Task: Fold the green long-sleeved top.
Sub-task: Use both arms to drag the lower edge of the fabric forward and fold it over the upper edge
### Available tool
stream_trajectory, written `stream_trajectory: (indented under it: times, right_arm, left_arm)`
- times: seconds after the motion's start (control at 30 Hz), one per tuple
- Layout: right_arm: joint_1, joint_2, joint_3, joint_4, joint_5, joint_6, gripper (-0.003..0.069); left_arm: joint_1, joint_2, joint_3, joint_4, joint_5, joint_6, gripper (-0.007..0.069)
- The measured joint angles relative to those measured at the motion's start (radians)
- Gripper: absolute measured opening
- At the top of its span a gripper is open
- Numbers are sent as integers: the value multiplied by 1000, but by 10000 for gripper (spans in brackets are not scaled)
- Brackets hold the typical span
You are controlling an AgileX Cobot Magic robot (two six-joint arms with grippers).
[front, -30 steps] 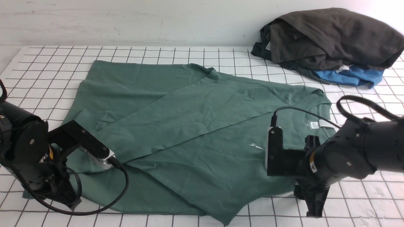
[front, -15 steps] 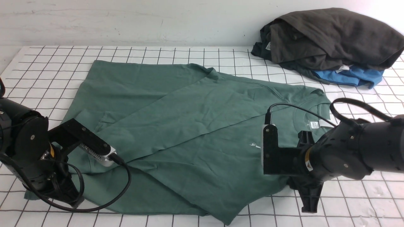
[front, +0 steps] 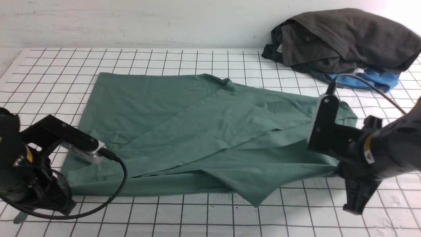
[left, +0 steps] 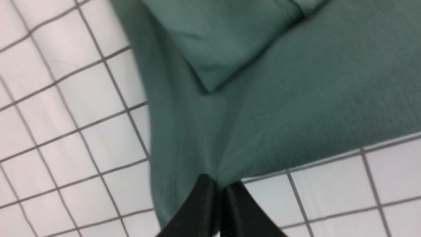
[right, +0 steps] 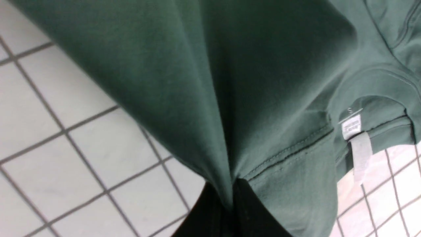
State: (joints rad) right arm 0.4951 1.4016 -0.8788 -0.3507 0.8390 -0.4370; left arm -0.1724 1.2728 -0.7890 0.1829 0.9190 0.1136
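A white tabletop [front: 210, 56] ruled with a dark square grid filled the view; behind it rose a scuffed off-white wall [front: 131, 23]; the light was soft and even.

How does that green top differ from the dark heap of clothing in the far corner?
The green top is dull green; the dark garment is brown-grey. The green top lies spread out; the dark garment is bundled in a heap over a blue garment. The left hand and right hand each pinch the green top's edge; neither touches the dark garment. Both are cloth on the gridded table.
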Motion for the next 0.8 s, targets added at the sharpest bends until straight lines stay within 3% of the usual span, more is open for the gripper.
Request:
stream_trajectory:
  times: [0.17, 0.33, 0.4, 0.5, 0.8]
  right_arm:
    - [2, -82, 0, 8, 69, 5, 1]
    - [-35, -84, 0, -114, -124, 34, 1]
    - [-102, -42, 0, -172, -313, 78, 1]
    - [-177, 65, -40, -208, -471, 143, 1]
    - [-249, 472, -357, -234, -523, 184, 1]
  left_arm:
    - [0, -117, -11, -14, 24, -36, 2]
    - [22, -99, -134, 21, -31, -114, 2]
    - [42, -15, -236, 35, -87, -133, 2]
    - [51, 130, -398, 62, -150, -135, 2]
    - [55, 709, -940, 129, -177, -130, 2]
